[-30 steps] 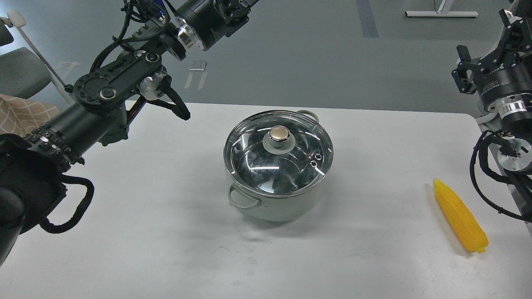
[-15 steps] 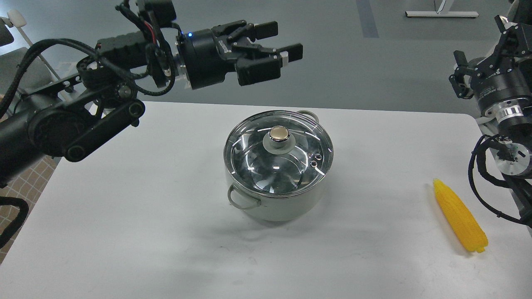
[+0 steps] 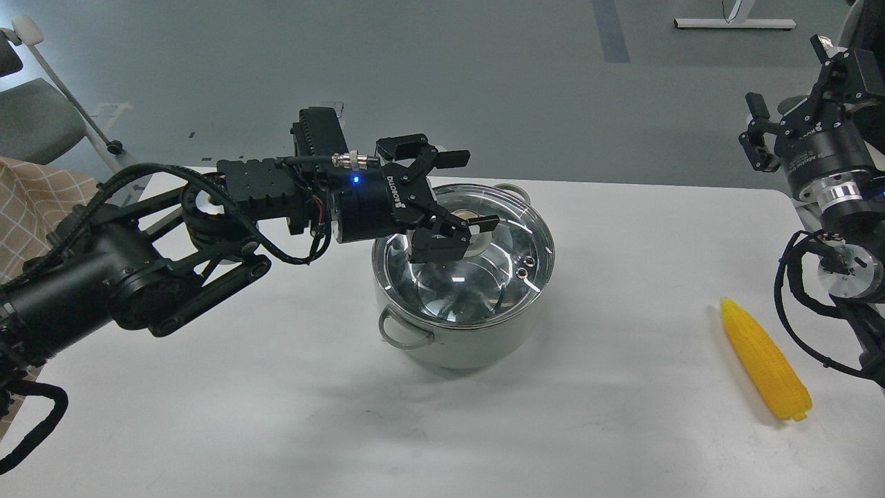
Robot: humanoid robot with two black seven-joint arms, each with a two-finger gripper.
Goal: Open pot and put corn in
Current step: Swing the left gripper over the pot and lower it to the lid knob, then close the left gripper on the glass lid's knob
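The pale grey-green pot (image 3: 463, 342) stands mid-table with its glass lid (image 3: 505, 266) on. My left gripper (image 3: 469, 190) is open, coming in sideways from the left, above the lid's brass knob (image 3: 476, 220), which is partly hidden. I cannot tell if the fingers touch the knob. The yellow corn (image 3: 764, 358) lies on the table at the right, pointed end away from me. My right gripper (image 3: 788, 111) hovers high at the right edge, above and behind the corn; its fingers are spread wide open.
The white table (image 3: 276, 387) ends just behind the pot and just right of the corn. A grey chair (image 3: 38, 124) and a patterned cloth (image 3: 28, 200) lie off the table at the left.
My left gripper has swung down and toward me from high above the table's back edge to above the lid knob's level, fingers open. The right arm shifted slightly. Pot and corn have not moved.
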